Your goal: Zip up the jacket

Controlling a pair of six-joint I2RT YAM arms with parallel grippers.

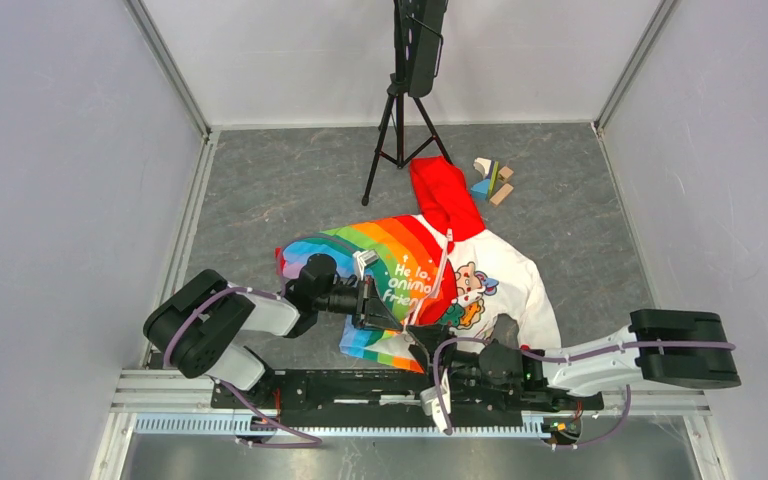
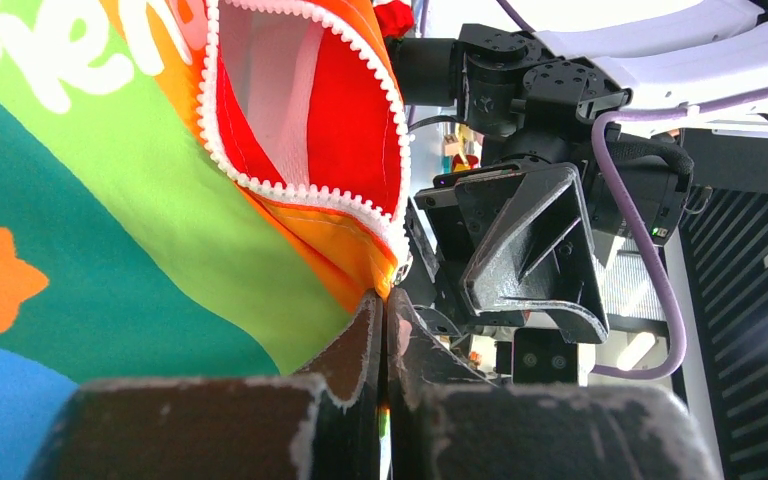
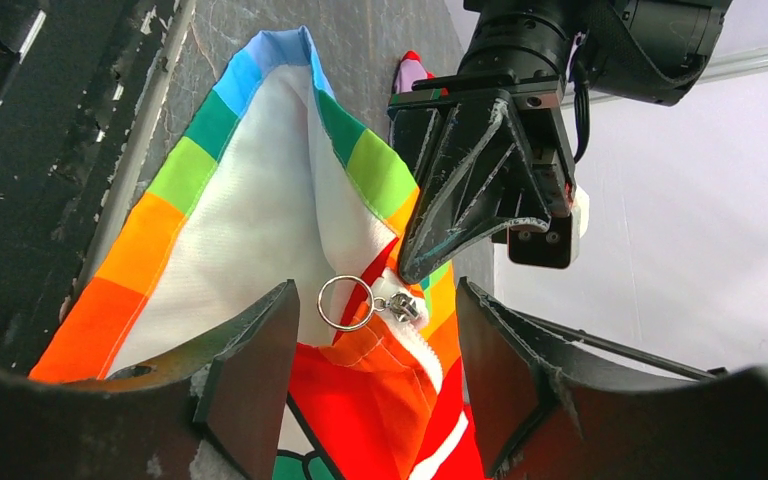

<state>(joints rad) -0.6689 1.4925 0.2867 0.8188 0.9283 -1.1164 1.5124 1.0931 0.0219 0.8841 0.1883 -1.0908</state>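
Note:
The jacket [image 1: 430, 265] lies flat on the grey table, red hood away from me, rainbow half on the left, white cartoon half on the right, zipper open. My left gripper [image 1: 382, 306] is shut on the rainbow half's orange bottom corner [image 2: 360, 262] beside the white zipper teeth [image 2: 305, 190]; its closed tips show in the left wrist view [image 2: 386, 300]. My right gripper [image 3: 375, 295] is open, its fingers [image 3: 250, 360] on either side of the zipper slider [image 3: 403, 307] and its metal ring pull [image 3: 345, 302], touching neither. It sits at the jacket's near hem [image 1: 428, 350].
A black tripod [image 1: 400, 120] stands at the back of the table. Small toy blocks [image 1: 492, 180] lie right of the hood. A black rail [image 1: 360, 385] runs along the near edge. Grey walls enclose both sides.

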